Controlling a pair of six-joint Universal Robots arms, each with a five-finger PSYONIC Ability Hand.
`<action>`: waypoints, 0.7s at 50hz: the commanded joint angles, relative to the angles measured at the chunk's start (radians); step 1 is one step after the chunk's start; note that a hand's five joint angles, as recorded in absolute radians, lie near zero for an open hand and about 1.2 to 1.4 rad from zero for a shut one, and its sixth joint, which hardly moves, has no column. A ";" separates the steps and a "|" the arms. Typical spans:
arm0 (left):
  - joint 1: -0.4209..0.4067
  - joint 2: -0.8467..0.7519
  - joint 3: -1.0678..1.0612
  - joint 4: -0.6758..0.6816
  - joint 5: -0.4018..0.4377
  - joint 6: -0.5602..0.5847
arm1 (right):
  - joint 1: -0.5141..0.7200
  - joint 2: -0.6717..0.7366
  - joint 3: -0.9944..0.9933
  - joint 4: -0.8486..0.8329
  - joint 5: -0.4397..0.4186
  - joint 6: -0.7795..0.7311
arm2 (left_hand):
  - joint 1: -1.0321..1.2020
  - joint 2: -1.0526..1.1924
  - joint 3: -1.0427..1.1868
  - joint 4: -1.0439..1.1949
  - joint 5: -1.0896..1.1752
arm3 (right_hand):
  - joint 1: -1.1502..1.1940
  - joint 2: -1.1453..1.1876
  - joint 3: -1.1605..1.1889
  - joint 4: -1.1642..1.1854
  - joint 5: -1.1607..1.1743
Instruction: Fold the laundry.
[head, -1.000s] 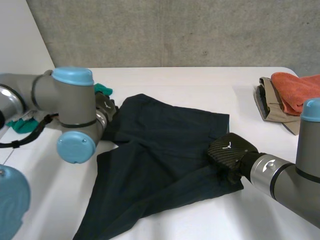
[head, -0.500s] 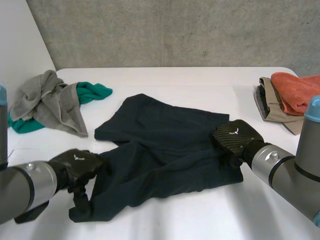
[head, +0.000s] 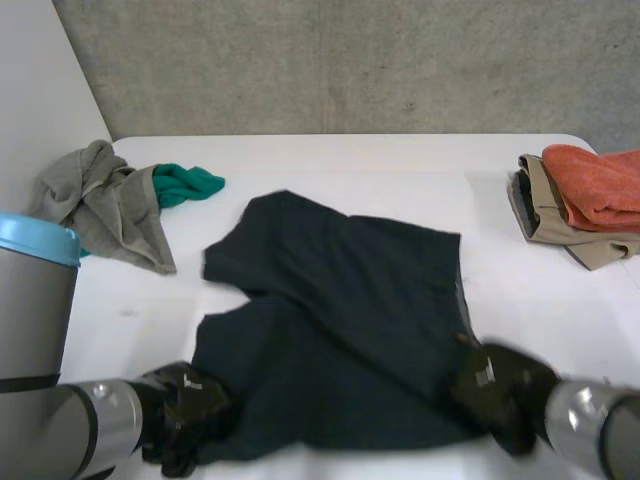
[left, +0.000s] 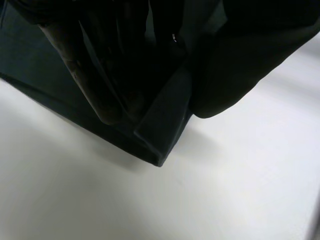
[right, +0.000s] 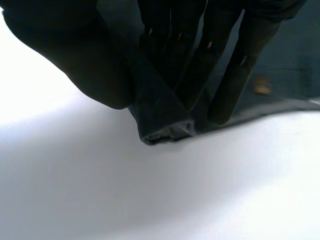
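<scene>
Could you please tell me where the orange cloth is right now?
In the head view the orange cloth lies on a folded beige garment at the right edge of the table, apart from the dark garment.

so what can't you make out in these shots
- Head view: the orange towel and the tan clothes under it are cut off by the right edge.
- Head view: part of the green cloth is hidden under the grey cloth.
- Wrist views: the left hand and right hand cover the dark garment corners they pinch.
</scene>
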 joint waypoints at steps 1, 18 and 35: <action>-0.024 0.043 0.004 -0.114 -0.008 0.235 | -0.071 -0.041 0.038 0.137 -0.047 -0.195 | 0.240 0.204 0.209 0.203 0.225 | 0.280 0.226 0.213 0.203 0.198; -0.116 -0.245 0.606 0.266 -0.162 0.086 | -0.056 0.143 -0.232 -0.319 0.114 0.155 | 0.240 0.204 0.209 0.203 0.225 | 0.280 0.226 0.213 0.203 0.198; -0.191 -0.749 1.271 0.361 -0.296 0.172 | 0.000 0.517 -0.395 -0.997 0.313 0.105 | -0.981 -1.018 -1.013 -1.019 -0.997 | -0.941 -0.996 -1.009 -1.019 -1.024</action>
